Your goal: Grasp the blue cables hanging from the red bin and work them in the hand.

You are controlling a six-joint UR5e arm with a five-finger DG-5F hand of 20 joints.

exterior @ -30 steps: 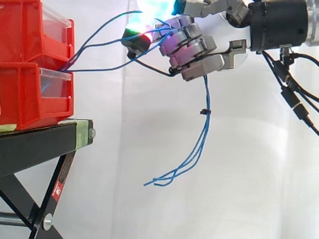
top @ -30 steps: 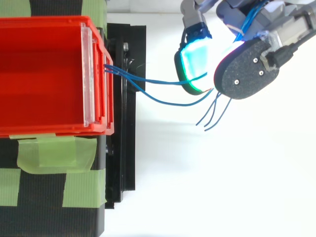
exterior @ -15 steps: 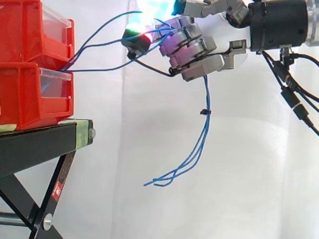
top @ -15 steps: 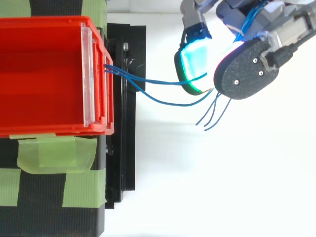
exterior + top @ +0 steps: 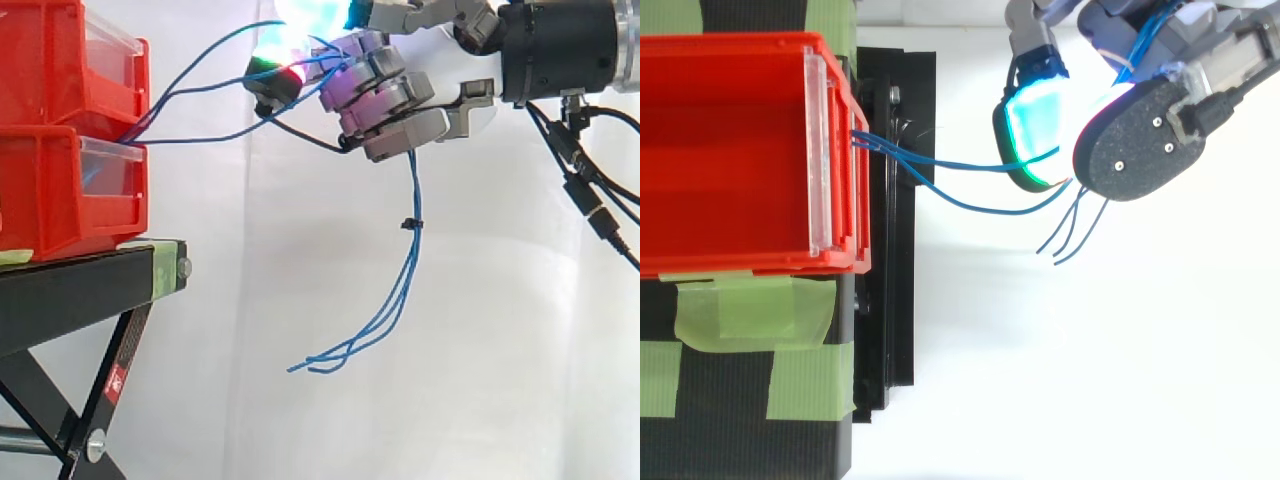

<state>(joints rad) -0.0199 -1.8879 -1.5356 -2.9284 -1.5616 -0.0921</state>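
Two stacked red bins (image 5: 60,150) are seen at the left edge of the side view, set on a black stand (image 5: 80,285) whose top ends just past the bins' front. Between that front and the hand (image 5: 380,95), open air is crossed by nothing but the blue cables (image 5: 408,270). Under the hand a wide free space is left before the white curtain (image 5: 500,360).

In the side view the cables are seen rising from the seam between the two bins, apparently at the clear front panel (image 5: 110,165) of the lower one, though the exact exit point is hard to make out. They are led up and across into the hand near the upper edge. Below the hand they hang loose and are bound by a small black tie (image 5: 409,224). Their free ends curl to the left, lower than the stand's top and well apart from it.

From above, the cables' start is shown at the bin's front rim (image 5: 862,150), with two strands spreading toward a cyan-green glowing pad (image 5: 1035,125). Strips of green tape (image 5: 750,312) are seen on the stand beside the bin.

The fingers (image 5: 410,132) are curled together and clamped on the cables, which are gripped high up and to the right of the bins.
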